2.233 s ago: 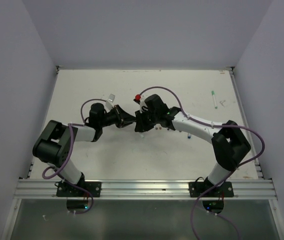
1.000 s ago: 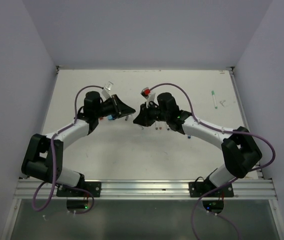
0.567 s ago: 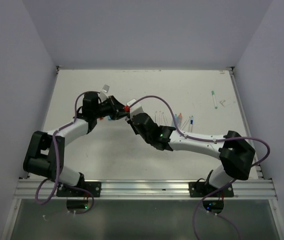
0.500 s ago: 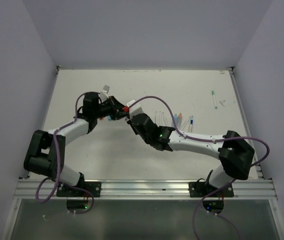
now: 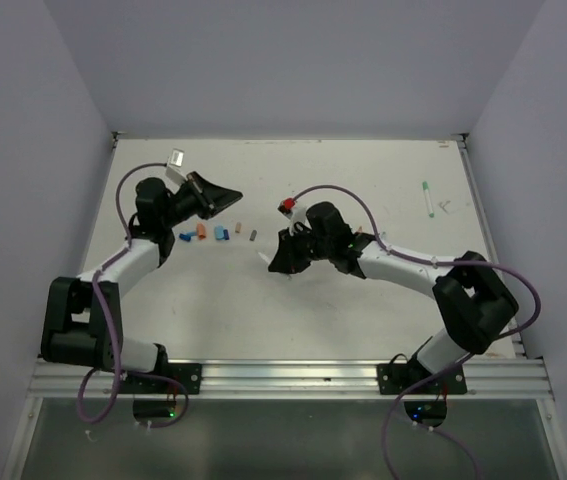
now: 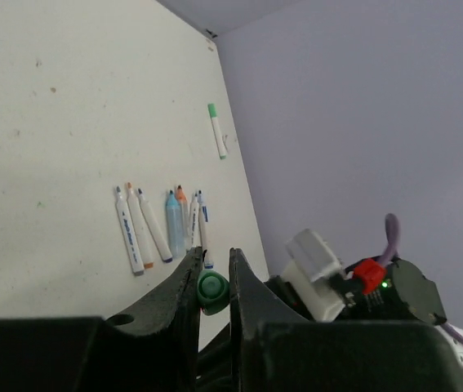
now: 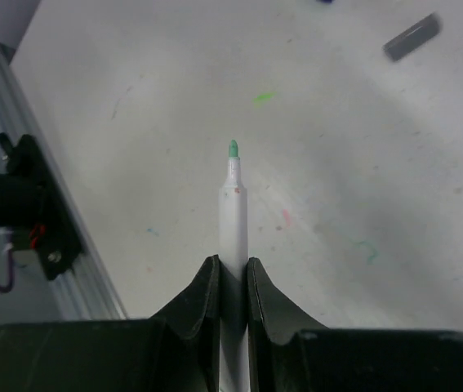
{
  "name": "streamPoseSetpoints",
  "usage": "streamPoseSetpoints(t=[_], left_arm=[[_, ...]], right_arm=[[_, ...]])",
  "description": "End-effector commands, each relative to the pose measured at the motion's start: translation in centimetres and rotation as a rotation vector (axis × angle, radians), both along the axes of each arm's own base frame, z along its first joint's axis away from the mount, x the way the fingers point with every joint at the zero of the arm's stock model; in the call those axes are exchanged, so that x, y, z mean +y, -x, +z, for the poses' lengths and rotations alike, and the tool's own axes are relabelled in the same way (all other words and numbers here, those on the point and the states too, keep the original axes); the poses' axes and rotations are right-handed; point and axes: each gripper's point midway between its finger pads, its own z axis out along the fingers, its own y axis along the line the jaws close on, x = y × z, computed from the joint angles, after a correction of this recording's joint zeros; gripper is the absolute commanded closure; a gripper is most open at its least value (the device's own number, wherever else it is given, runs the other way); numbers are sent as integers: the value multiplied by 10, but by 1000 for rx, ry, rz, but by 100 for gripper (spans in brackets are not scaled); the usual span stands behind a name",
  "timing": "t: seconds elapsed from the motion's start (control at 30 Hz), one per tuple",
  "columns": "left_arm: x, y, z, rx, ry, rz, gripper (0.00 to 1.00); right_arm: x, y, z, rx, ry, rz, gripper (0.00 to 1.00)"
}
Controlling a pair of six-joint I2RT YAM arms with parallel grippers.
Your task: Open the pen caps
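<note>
My left gripper [image 6: 212, 269] is shut on a green pen cap [image 6: 212, 291], held above the table left of the middle. My right gripper [image 7: 233, 265] is shut on a white pen [image 7: 233, 204] whose bare green tip points out over the table; in the top view this gripper [image 5: 275, 262] hangs near the middle. The two grippers are well apart. Several loose caps lie between them: blue [image 5: 185, 237], orange [image 5: 201, 232], light blue [image 5: 221, 233] and dark [image 5: 252, 235]. Several uncapped pens [image 6: 162, 224] lie in a row on the table.
A green-capped pen [image 5: 428, 198] lies alone at the far right. The right arm [image 5: 393, 265] crosses over the row of pens in the top view. The aluminium rail [image 7: 43, 188] runs along the near edge. Purple walls close in both sides.
The grippers met at mid-table half a second ago and have since drawn apart. The left one swung back to the left with the green cap, and the right one stayed roughly in place with the uncapped pen.
</note>
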Motion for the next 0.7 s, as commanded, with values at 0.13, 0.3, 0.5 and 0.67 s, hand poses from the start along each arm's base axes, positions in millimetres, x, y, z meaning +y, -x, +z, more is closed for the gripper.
streamPoseSetpoints(t=[0.13,0.3,0.5,0.67], left_arm=[[18,-14,28,-155,-243,57,100],[86,-15,-41,136,-529,312,100],[129,4,-90,293,-636,469,100],[140,10,-120,364,-626,479,100]], right_arm=[[9,37,22,177,-101,104,100],[-65,-11,29,-45,179,-253,100],[-110,-17,32,-41,243,-382,100],[-124,-9,32,-55,240,-401,100]])
